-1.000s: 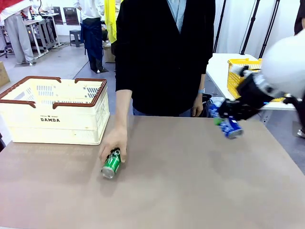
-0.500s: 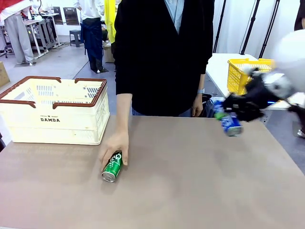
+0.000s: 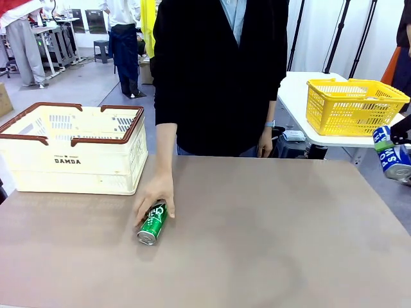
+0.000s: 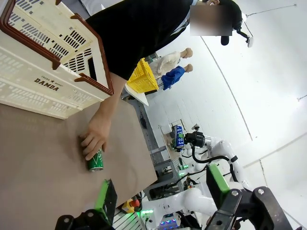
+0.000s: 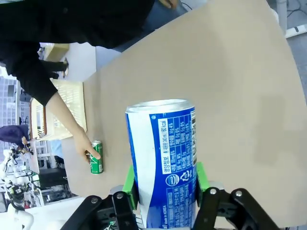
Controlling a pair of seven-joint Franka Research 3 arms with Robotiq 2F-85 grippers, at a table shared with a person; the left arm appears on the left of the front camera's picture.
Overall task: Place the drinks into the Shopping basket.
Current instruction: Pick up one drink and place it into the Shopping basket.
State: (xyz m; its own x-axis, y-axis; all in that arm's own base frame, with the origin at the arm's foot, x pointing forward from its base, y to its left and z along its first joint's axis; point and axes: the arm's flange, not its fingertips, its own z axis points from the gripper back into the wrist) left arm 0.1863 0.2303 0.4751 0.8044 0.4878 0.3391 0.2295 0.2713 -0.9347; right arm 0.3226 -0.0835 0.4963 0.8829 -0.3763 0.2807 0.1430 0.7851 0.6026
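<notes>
The cream "DAMDA" Shopping basket stands on the brown table, toward the robot's left. Just off the basket's near right corner, the green can lies on its side on the table. The person's hand rests on the end of the can nearer the basket. Well apart from the basket, out past the table's opposite side, the right gripper is clamped on the blue-and-white can, with a green pad pressed to each side of it. In the front view this can hangs tilted in the air, not touching the table. The left gripper looks toward the basket from over the table, its fingers spread wide with nothing between them.
</notes>
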